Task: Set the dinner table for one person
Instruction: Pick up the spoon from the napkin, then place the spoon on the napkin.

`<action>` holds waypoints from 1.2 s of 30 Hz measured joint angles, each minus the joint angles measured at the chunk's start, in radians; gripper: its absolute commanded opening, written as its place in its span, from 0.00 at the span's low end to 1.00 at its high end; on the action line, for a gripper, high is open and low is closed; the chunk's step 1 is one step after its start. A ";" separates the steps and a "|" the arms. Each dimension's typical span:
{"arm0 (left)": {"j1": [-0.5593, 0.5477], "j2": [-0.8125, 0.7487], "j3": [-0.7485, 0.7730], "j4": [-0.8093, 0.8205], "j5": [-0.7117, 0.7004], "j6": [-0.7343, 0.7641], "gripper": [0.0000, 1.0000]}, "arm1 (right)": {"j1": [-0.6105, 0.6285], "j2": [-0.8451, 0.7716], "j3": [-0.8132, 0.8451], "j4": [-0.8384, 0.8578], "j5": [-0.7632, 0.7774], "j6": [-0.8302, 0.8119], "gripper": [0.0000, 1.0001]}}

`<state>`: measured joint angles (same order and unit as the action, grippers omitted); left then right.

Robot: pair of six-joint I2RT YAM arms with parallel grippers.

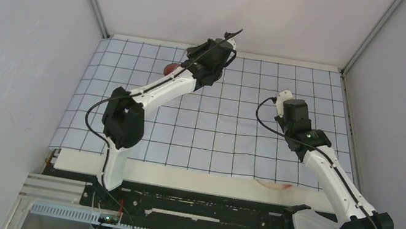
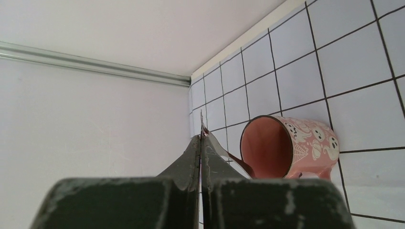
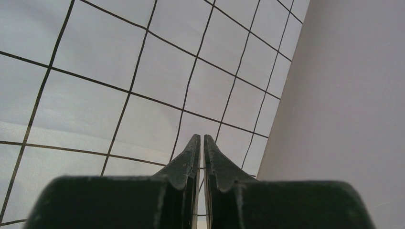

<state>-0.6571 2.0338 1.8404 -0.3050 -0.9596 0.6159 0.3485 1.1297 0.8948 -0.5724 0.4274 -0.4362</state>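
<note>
The cream-white surface (image 1: 189, 179) fills the floor of the walled enclosure. Nearly all of it lies under a pale-blue cloth (image 1: 213, 147) with a black grid. Bare strips show only along the near edge, in front of the arm bases, and along the far edge at the back wall.

The left hand (image 2: 202, 136) reaches over the far left part of the surface, close to the back edge. Its two fingers are closed on a thin utensil, which shows at their tips. Just beside them, on the right of the left wrist view, a pink mug (image 2: 305, 143) with a white ghost pattern rests on the cloth, its open mouth turned toward the camera. It stands upright. In that view the utensil reaches from the fingertips to the mug's mouth, so contact there cannot be judged. From above, the mug (image 1: 169, 69) shows only partly beside the left arm.

The right hand (image 3: 201, 138) is over the right half of the surface, well apart from the mug, with gridded cloth below it and the cloth's right edge and the side wall near. Its fingers are drawn nearly together, leaving only a thin slit, and hold nothing.

A pale pink sliver (image 1: 277, 186) shows at the cloth's near edge, in front of the right arm. What it is cannot be told.
</note>
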 measured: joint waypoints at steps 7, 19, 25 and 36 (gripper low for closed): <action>-0.035 -0.017 0.083 -0.020 -0.007 0.024 0.00 | 0.000 -0.005 0.000 0.000 0.000 0.000 0.12; -0.059 -0.051 0.173 -0.113 -0.026 0.038 0.00 | 0.000 -0.021 0.000 -0.002 0.000 -0.001 0.12; -0.024 -0.132 0.162 -0.303 0.026 -0.055 0.00 | -0.001 -0.035 -0.005 -0.003 -0.009 0.000 0.12; 0.228 -0.215 -0.037 -0.598 0.255 -0.258 0.00 | -0.002 -0.040 -0.023 -0.003 -0.027 0.000 0.12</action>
<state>-0.4290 1.8187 1.8038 -0.9031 -0.7044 0.3580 0.3462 1.0893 0.8722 -0.5758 0.4004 -0.4366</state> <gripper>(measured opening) 0.005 0.123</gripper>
